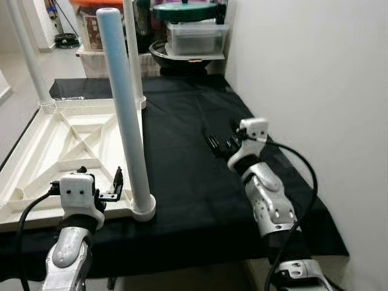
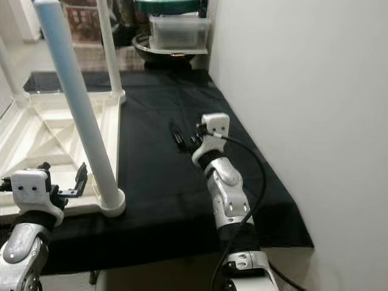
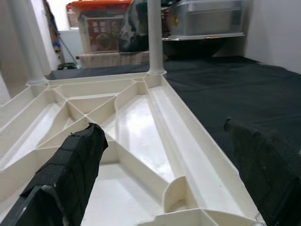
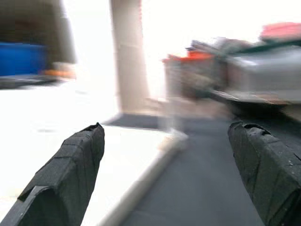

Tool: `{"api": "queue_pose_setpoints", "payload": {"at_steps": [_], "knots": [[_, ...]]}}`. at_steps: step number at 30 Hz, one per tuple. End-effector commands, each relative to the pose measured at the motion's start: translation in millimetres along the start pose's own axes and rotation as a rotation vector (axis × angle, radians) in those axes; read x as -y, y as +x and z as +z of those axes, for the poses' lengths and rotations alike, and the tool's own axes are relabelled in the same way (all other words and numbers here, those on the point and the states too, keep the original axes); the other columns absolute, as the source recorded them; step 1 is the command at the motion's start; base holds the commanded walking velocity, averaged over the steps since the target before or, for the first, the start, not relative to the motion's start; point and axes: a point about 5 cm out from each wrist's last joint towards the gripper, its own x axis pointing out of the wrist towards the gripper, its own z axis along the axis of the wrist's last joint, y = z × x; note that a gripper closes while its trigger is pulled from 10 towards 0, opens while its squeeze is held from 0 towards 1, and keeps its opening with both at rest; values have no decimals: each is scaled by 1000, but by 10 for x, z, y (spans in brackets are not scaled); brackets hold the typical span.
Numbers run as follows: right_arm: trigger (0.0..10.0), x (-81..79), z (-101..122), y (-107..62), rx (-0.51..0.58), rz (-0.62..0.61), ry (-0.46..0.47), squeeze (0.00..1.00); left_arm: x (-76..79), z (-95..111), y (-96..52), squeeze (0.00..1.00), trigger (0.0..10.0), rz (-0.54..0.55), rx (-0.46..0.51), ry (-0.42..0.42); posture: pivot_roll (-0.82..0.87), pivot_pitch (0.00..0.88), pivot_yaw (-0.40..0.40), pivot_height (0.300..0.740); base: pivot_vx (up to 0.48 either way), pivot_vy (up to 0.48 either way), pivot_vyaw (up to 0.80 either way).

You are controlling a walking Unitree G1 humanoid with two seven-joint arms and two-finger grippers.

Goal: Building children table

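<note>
Home storage corner: stacked plastic bins (image 1: 195, 37), white wall (image 1: 309, 73).

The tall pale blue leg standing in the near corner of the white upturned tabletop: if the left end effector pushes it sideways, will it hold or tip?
The pale blue cylindrical leg stands upright in a corner socket of the white ribbed plastic tabletop, so it probably resists a light nudge. Being tall and slim, it likely levers loose if pushed high. The smooth surface looks slippery.

Black cloth (image 1: 188, 170) covers the worktop. White wall (image 1: 315, 79) runs along its right edge. Past the far edge we note a clear lidded bin (image 1: 195, 37) over a dark bowl (image 1: 176, 59), and an orange-lidded box (image 3: 101, 28) toward the far left corner.
</note>
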Motion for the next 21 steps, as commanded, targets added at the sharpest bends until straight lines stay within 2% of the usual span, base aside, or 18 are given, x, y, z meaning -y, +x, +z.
{"api": "queue_pose_setpoints", "payload": {"at_steps": [1,2,5,7,8,11,17,21], "knots": [[10000,-89,89,-18,2,161,56,0,-12,-19,-11,0,10000,-5,-15,4,4,0,-56,740,0,0,0],[10000,-107,178,-35,5,261,64,0,-1,-25,-9,0,10000,-9,-16,5,4,0,-58,740,0,0,0],[10000,-113,237,-49,5,316,67,0,7,-28,-8,0,10000,-12,-16,5,4,0,-58,740,0,0,0],[10000,-10,341,-10,-19,365,-2,0,22,-33,-7,0,10000,-16,-16,5,9,0,-66,740,0,0,0],[10000,-10,341,-10,-19,365,-2,0,22,-33,-7,0,10000,-16,-16,5,9,0,-66,740,0,0,0],[10000,108,489,63,-30,387,-91,0,25,-37,-14,0,10000,-13,-17,4,12,0,-71,740,0,0,0],[10000,79,676,133,-3,434,-103,0,27,-51,-26,0,10000,-13,-22,3,9,0,-69,740,0,0,0],[10000,-63,836,206,17,535,-109,0,66,-66,-13,0,10000,-25,-25,-2,7,0,-71,740,0,0,0]]}}
